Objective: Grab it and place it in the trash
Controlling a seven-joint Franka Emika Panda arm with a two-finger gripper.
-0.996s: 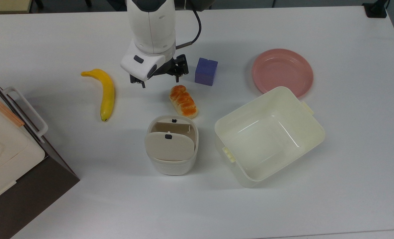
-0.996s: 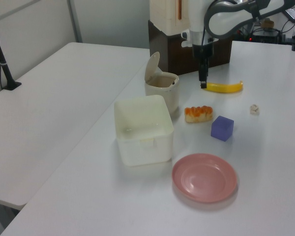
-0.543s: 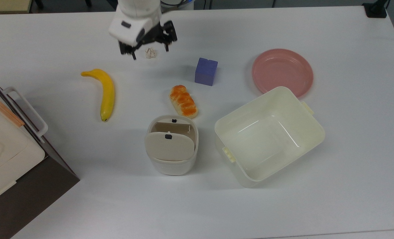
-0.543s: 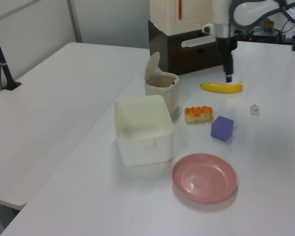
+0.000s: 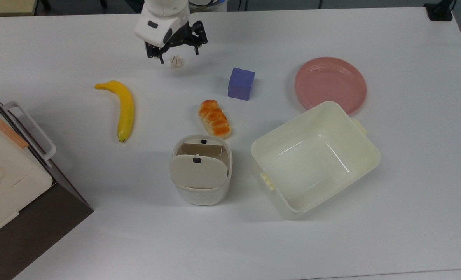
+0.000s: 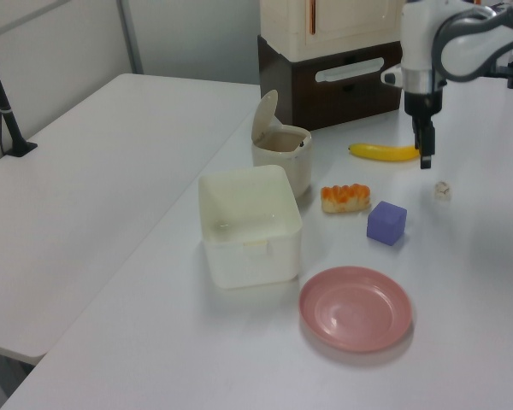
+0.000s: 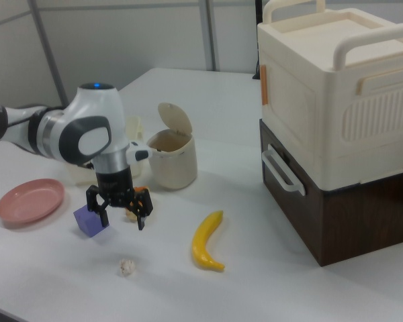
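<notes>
Top view, tabletop [image 5: 331,249], near edge to far edge.

Near-middle: the trash [image 5: 201,171], white rounded bin, beige flap tipped up, mouth open. Cream tub [image 5: 316,159] just beside it on the top view's right, nothing inside. Cream-and-brown cabinet [image 5: 5,171] at the top view's near left corner.

Mid-table: bread roll [image 5: 214,118] just behind the bin, banana [image 5: 124,109] toward the top view's left, purple-blue cube [image 5: 241,83] and pink plate [image 5: 330,84] toward the top view's right.

Far edge: paper wad [image 5: 176,62] lies on the table surface. Gripper [image 5: 178,50] hangs above it, fingers spread, holding nothing; right view shows clear air between fingertips and wad.

Progress: judged early. Approach roughly lined up; descent, grasp, carry and drop into the bin all remain.

Writing/labels: none legible on any item.
</notes>
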